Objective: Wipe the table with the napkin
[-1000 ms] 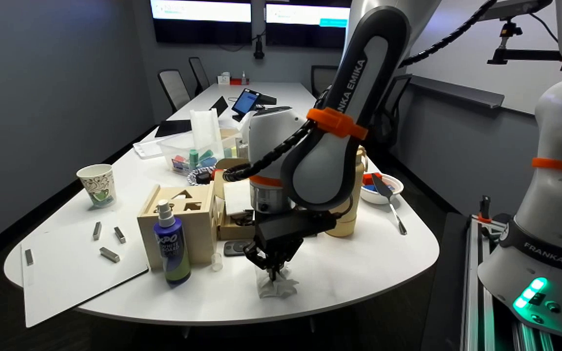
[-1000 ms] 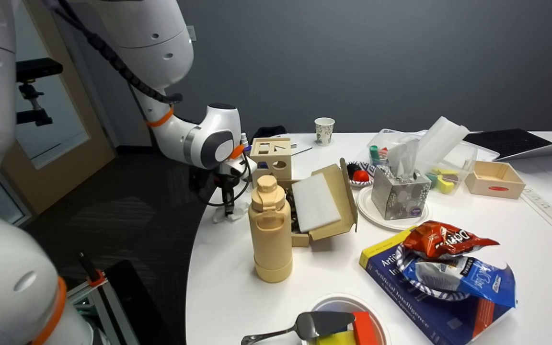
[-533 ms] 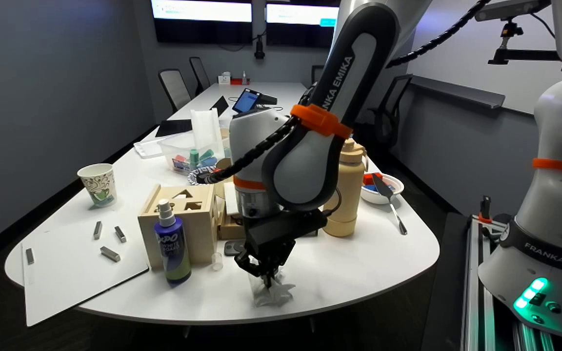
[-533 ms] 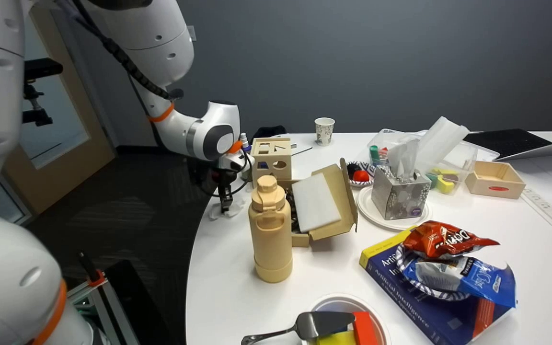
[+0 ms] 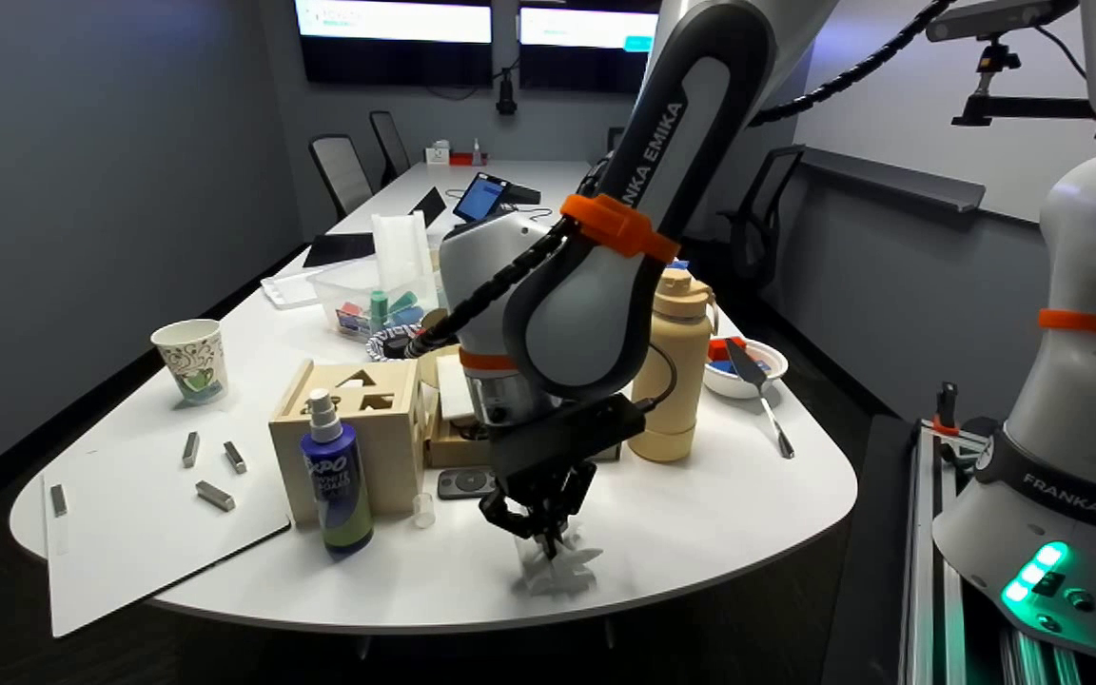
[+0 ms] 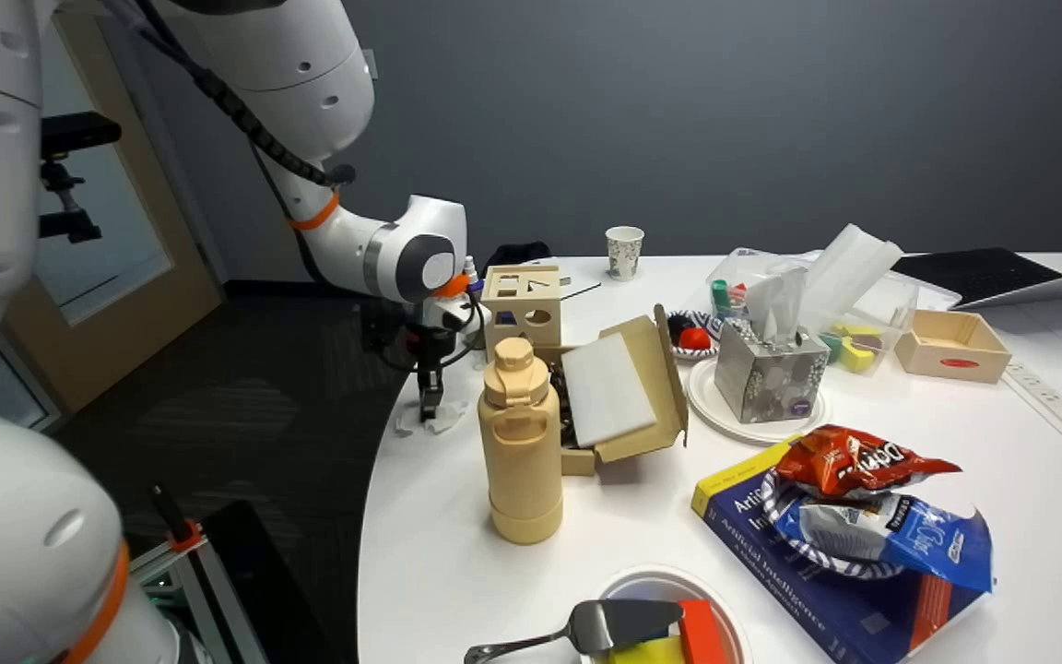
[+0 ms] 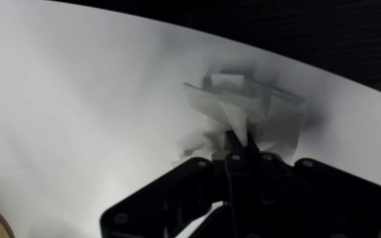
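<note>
The white table (image 5: 700, 523) has a smooth top with a rounded near end; it also shows in the other views (image 6: 430, 526) (image 7: 78, 92). The crumpled white napkin (image 5: 562, 575) is at the table's rounded end, close to the edge, and also shows in an exterior view (image 6: 446, 418). My gripper (image 5: 551, 546) points down, and its fingertips are pinched together on the napkin. In the wrist view a fold of the napkin (image 7: 276, 115) rises between the fingertips (image 7: 240, 140); the rest spreads around them, apparently against the tabletop. The napkin's middle is partly hidden by the fingers.
A purple spray bottle (image 5: 341, 495), a wooden shape box (image 5: 348, 447) and a small clear cylinder (image 5: 422, 511) stand beside the gripper. A tan bottle (image 5: 676, 381) and open cardboard box (image 6: 623, 452) are behind. The table edge curves close by. A tissue box (image 6: 761, 383) stands farther off.
In an exterior view, the gripper and napkin first move left and toward the near edge, then back right past where they started. The napkin stays pinched. Other objects stay put.
</note>
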You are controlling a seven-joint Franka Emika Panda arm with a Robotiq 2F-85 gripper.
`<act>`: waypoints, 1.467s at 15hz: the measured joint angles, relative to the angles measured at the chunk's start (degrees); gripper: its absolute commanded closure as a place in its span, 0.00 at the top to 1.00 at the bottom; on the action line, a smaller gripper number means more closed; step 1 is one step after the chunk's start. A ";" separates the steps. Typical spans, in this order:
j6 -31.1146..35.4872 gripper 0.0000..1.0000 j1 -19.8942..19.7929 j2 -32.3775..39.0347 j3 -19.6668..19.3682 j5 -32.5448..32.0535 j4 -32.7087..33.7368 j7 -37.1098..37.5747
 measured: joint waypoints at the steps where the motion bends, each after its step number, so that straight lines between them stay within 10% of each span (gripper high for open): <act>1: 0.03 0.01 0.02 -0.04 -0.33 -0.18 -0.02 0.46; 22: 8.54 0.01 4.50 -2.03 -1.63 -3.64 -4.56 1.01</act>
